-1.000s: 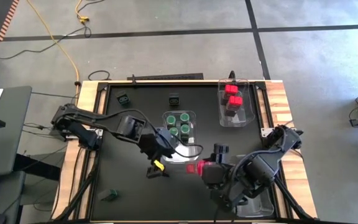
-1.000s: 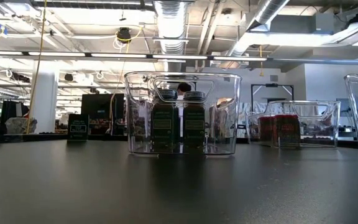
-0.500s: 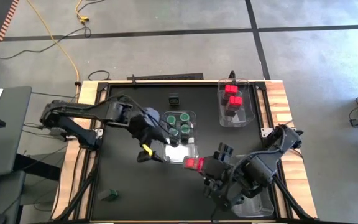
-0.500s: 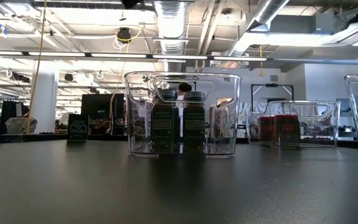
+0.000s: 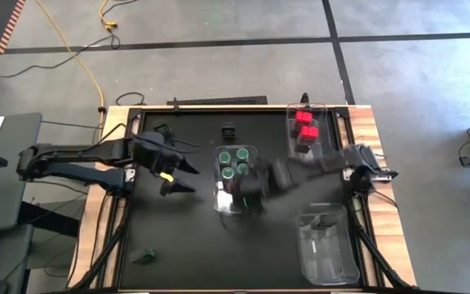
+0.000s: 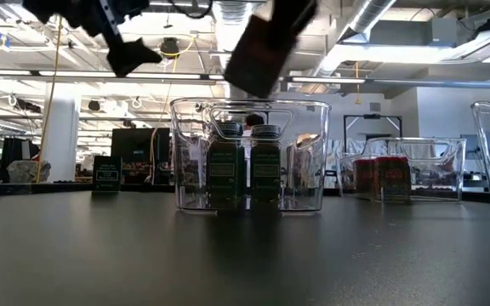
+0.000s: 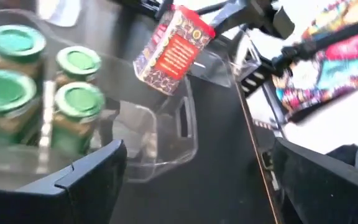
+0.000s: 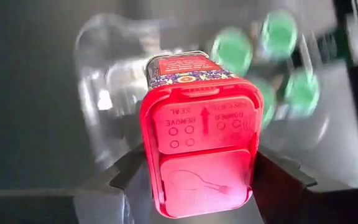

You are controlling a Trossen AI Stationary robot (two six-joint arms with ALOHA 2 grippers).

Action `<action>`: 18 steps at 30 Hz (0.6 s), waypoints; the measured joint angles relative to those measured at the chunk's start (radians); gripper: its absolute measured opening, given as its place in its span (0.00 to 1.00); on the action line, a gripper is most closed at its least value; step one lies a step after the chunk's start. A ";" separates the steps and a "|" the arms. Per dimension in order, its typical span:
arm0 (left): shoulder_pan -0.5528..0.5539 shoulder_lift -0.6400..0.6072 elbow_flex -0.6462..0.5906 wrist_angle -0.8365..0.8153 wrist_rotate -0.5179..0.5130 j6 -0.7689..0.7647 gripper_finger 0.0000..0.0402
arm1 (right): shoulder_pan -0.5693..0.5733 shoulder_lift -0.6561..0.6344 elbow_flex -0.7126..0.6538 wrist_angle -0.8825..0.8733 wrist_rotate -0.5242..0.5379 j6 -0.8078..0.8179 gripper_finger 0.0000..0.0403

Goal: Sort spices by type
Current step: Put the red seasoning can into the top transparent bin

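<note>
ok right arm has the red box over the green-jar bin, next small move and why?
Probably carry on toward the far-right bin: the right gripper holds a red spice box above the bin of green-topped jars, and the other red boxes sit there.

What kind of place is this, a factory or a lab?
Probably an open-plan robotics lab or workshop. Bare ceiling ducts and strip lights run overhead, desks fill the room behind, and two robot arms work at a black table on a concrete floor with loose cables.

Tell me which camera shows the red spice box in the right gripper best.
The right wrist view: the red spice box fills it, lid forward. The left wrist view shows its label side; the low view a dark blur; the high view hardly shows it.
</note>
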 joint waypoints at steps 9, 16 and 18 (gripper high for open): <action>0.073 -0.135 -0.055 -0.008 -0.131 -0.035 0.95 | -0.430 -0.183 0.002 0.038 -0.276 -0.494 0.60; 0.102 -0.157 -0.056 -0.028 -0.243 -0.020 0.95 | -0.763 -0.236 -0.002 -0.328 -0.313 -0.557 0.60; 0.102 -0.157 -0.056 -0.050 -0.268 -0.008 0.95 | -0.815 -0.262 -0.055 -0.284 -0.318 -0.588 0.60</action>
